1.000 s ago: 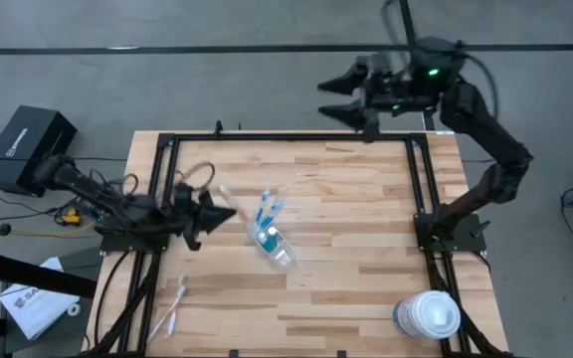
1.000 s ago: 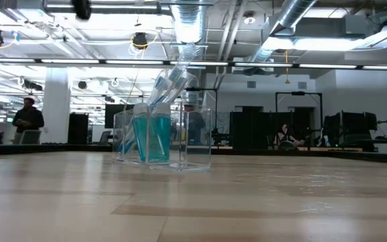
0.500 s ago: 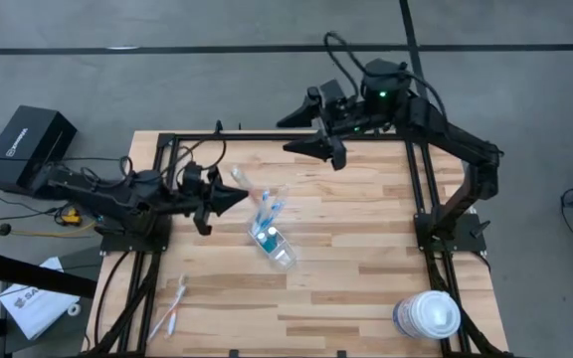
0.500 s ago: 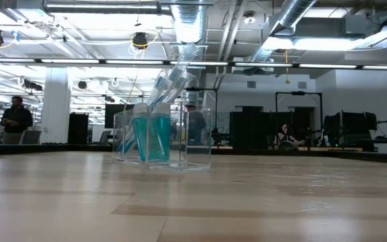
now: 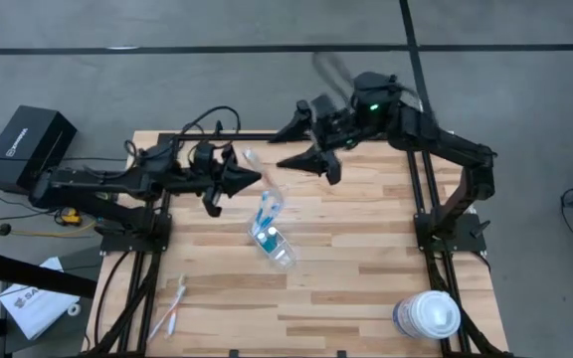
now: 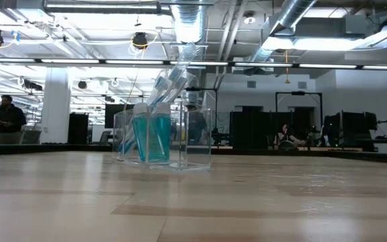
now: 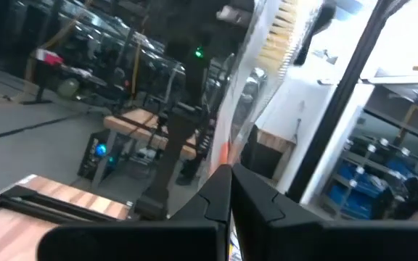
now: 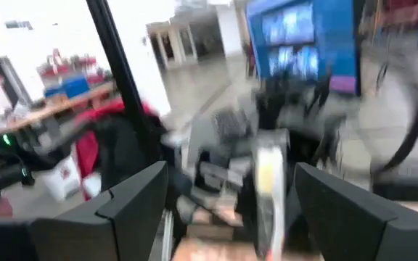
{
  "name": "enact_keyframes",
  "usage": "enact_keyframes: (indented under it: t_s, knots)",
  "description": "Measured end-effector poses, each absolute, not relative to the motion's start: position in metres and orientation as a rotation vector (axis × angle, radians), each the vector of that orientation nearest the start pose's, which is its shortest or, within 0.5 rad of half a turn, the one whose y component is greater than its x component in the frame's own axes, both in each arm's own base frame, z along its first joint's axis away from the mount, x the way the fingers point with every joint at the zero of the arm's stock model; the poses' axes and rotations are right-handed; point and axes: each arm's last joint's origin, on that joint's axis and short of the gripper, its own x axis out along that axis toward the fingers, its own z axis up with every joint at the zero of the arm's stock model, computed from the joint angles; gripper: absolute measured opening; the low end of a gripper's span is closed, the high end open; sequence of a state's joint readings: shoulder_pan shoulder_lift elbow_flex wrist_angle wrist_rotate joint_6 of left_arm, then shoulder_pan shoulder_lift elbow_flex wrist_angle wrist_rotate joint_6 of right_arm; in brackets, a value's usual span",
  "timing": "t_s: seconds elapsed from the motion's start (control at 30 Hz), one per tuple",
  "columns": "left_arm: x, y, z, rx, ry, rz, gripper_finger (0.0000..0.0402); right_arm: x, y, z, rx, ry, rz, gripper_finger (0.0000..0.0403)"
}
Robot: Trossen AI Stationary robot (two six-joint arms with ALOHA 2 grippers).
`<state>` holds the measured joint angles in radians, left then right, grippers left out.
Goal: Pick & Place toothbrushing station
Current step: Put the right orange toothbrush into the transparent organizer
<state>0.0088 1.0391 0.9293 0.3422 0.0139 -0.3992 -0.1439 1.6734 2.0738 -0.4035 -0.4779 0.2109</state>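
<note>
A small clear cup [image 5: 273, 241] stands mid-table on its base, with teal tubes and blue and white toothbrushes in it; it also shows in the low view [image 6: 163, 138]. My left gripper [image 5: 256, 179] is above the table, left of the cup's far side, shut on a white and orange toothbrush [image 5: 250, 159], [image 7: 267, 65]. My right gripper [image 5: 292, 149], [image 8: 231, 170] is open and empty near the far edge, facing the left gripper. Two more toothbrushes [image 5: 172, 304] lie flat at the near left. Neither gripper shows in the low view. My left gripper pinches the toothbrush's handle at its orange part [image 7: 225, 154] between its two shut fingers. The fingers come roughly level from the table's left. The brush sticks out past the fingertips, its bristle head [image 7: 285, 29] at the free end, and it is clear of the table.
A big round white-lidded tub [image 5: 428, 314] stands at the near right corner. A black frame [image 5: 421, 189] runs along the table's left, far and right sides. A black box [image 5: 28, 139] sits off the table's left. People stand in the room beyond the table.
My left gripper has gone up and toward the table's far right with the toothbrush, staying shut on it. My right gripper has come from beyond the far edge toward the left gripper, still open. The cup has stayed in place.
</note>
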Motion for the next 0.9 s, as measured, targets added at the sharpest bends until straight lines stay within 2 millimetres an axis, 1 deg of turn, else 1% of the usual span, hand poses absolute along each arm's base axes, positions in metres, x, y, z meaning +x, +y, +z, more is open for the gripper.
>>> enact_keyframes:
  t_s: [0.03,0.1,0.17,0.27,0.47,0.67,0.9]
  knots:
    - [0.234,0.002,0.386,-0.393,-0.217,-0.066,0.0,0.344,-0.036,0.512,0.219,0.067,0.341,0.0289]
    - [0.243,0.003,0.387,-0.395,-0.203,-0.103,0.0,0.355,-0.036,0.507,0.219,0.055,0.372,0.0289]
    - [0.25,0.004,0.387,-0.405,-0.185,-0.137,0.0,0.356,-0.036,0.505,0.243,0.071,0.403,0.0289]
    - [0.257,0.005,0.39,-0.403,-0.182,-0.168,0.0,0.359,-0.036,0.508,0.236,0.032,0.429,0.0289]
    - [0.257,0.013,0.399,-0.388,-0.21,-0.185,0.0,0.357,-0.034,0.509,0.235,0.033,0.452,0.0289]
    - [0.256,0.021,0.4,-0.395,-0.22,-0.187,0.0,0.358,-0.035,0.508,0.234,0.037,0.465,0.0289]
    - [0.255,0.022,0.403,-0.392,-0.251,-0.189,0.0,0.359,-0.04,0.507,0.234,0.041,0.472,0.0289]
